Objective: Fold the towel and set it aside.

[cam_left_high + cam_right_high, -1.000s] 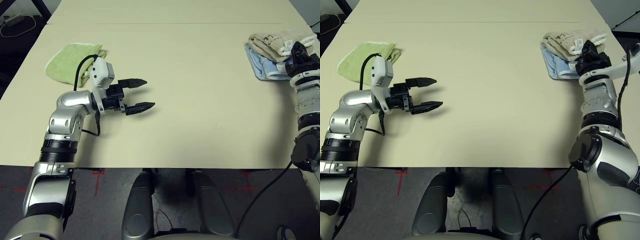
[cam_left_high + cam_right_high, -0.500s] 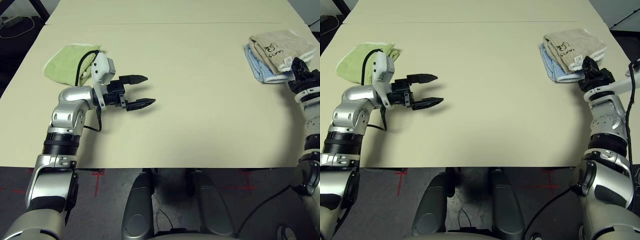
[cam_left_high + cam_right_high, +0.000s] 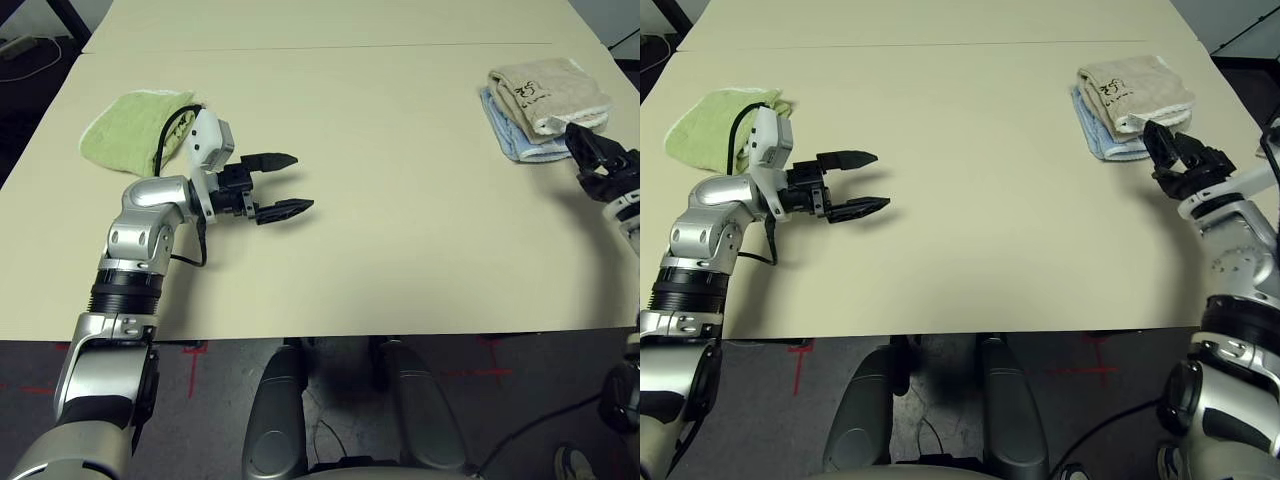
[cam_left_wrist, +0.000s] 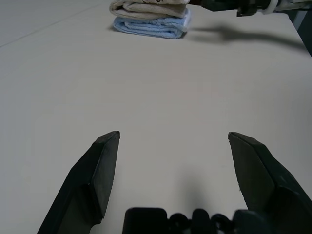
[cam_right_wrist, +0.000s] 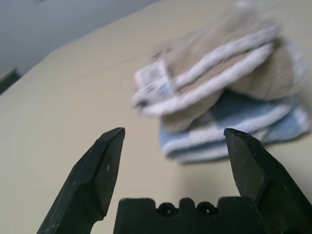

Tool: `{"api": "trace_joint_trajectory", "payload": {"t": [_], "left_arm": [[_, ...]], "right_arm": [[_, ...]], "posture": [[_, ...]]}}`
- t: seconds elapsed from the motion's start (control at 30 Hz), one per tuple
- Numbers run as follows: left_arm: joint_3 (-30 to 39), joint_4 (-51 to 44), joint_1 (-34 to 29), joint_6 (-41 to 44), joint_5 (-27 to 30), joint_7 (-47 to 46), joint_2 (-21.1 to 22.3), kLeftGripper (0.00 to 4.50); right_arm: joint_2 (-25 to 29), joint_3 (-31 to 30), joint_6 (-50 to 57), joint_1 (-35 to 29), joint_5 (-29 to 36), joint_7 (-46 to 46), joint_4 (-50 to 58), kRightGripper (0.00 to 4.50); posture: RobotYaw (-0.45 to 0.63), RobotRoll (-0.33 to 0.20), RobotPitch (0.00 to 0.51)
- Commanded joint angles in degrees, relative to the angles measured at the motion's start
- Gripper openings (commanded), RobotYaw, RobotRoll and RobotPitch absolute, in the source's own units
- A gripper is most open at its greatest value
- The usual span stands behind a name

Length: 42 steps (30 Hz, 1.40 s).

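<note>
Upper right, the beige towel [image 3: 546, 91] lies folded, white-edged, atop a blue towel [image 3: 510, 135]. Both the left gripper [image 3: 286, 184] and the right gripper [image 3: 1175, 153] gape empty.

The stereo head pair looks steeply down on the table [image 3: 400, 200]. The left wrist camera sights low across it toward the distant towel [image 4: 146, 7]; the right wrist camera faces that same towel from close in.
</note>
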<state>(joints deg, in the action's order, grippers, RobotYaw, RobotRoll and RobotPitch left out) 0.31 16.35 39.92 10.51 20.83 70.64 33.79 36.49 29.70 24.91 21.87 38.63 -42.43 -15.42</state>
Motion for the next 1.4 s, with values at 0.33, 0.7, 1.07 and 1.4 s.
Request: {"api": "trace_joint_trajectory", "payload": {"t": [0.33,0.7,1.07,1.4], "left_arm": [[3.7,-1.0,-4.6,-0.7,-4.0,-22.1,-7.1,4.50],[9.0,4.8,-3.5,-7.0,-10.9,-51.5,-17.0,4.50],[11.6,22.3,3.5,-25.7,-14.7,-63.3,-18.0,4.50],[11.5,27.4,5.5,-28.9,-13.9,-59.2,-15.6,4.50]], "right_arm": [[-10.2,-12.1,-19.0,8.5,-12.6,0.1,-7.6,4.46],[-16.6,-13.6,-36.2,24.5,-20.9,8.7,-34.0,4.46],[-19.9,-12.2,-48.3,33.0,-23.8,20.8,-48.2,4.46],[-18.4,-12.3,-48.7,34.9,-24.0,20.5,-49.5,4.46]], "posture": [[-0.02,0.000,0.302],[0.01,0.000,0.303],[0.02,0.000,0.298],[0.01,0.000,0.296]]}}
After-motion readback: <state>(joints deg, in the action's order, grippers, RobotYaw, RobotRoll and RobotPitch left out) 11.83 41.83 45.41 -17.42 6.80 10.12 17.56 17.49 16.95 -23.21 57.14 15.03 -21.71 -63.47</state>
